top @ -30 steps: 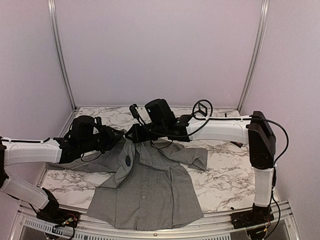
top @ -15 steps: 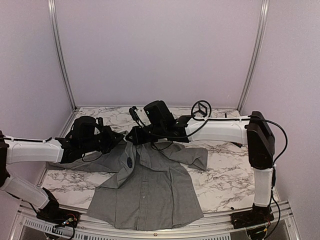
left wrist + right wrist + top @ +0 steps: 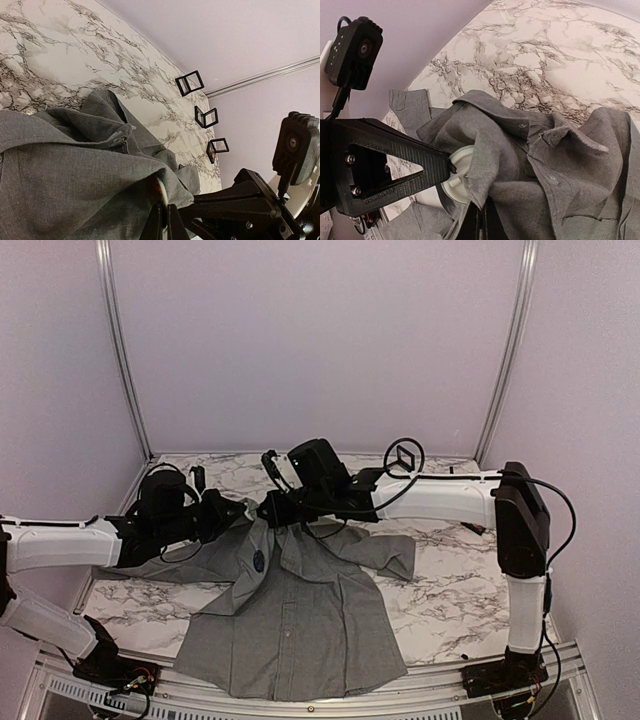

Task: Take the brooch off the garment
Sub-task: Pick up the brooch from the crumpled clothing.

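Note:
The grey garment (image 3: 300, 610) lies spread on the marble table (image 3: 450, 590), its collar end lifted between both arms. Under a fold of the collar sits the brooch (image 3: 457, 177), a round white-backed disc; its reddish face (image 3: 159, 192) shows in the left wrist view. My left gripper (image 3: 166, 214) is shut on the brooch's rim, and its black fingers (image 3: 427, 170) reach it from the left. My right gripper (image 3: 482, 220) is shut on the garment's fold right beside the brooch. In the top view both grippers (image 3: 245, 508) (image 3: 272, 508) meet at the collar.
Small black square frames (image 3: 190, 83) (image 3: 206, 117) (image 3: 218, 146) stand near the table's back right corner. A dark blue oval mark (image 3: 258, 562) sits on the shirt's chest. A small dark item (image 3: 473, 528) lies right of the sleeve. Metal posts (image 3: 120, 350) flank the walls.
The left gripper's jaws have closed at the collar and its wrist has shifted slightly. The right arm still holds the fold up in about the same place.

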You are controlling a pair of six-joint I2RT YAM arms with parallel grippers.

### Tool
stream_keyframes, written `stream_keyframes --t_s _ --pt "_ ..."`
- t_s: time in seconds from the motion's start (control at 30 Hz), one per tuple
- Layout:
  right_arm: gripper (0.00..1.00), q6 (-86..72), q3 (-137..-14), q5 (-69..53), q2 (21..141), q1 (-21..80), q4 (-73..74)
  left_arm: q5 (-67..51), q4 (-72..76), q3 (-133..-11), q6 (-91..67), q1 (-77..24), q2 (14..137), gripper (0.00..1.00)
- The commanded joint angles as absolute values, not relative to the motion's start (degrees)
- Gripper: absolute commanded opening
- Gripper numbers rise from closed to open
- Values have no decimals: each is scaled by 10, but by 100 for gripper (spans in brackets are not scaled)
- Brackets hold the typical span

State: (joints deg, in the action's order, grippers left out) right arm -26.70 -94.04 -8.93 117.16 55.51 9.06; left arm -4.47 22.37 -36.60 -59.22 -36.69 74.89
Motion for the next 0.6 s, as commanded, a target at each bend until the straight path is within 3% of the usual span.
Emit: stream_keyframes --t_s 0.0,0.23,0.57 --pt "0 -261 -958 -76 1173 543 94 -40 269 -336 -546 -363 715 0" --pt "1 -241 -951 -161 1167 549 54 -5 241 -330 -498 -364 680 0" --pt "23 -199 -973 -178 1143 543 76 -30 249 -328 -436 -364 666 0"
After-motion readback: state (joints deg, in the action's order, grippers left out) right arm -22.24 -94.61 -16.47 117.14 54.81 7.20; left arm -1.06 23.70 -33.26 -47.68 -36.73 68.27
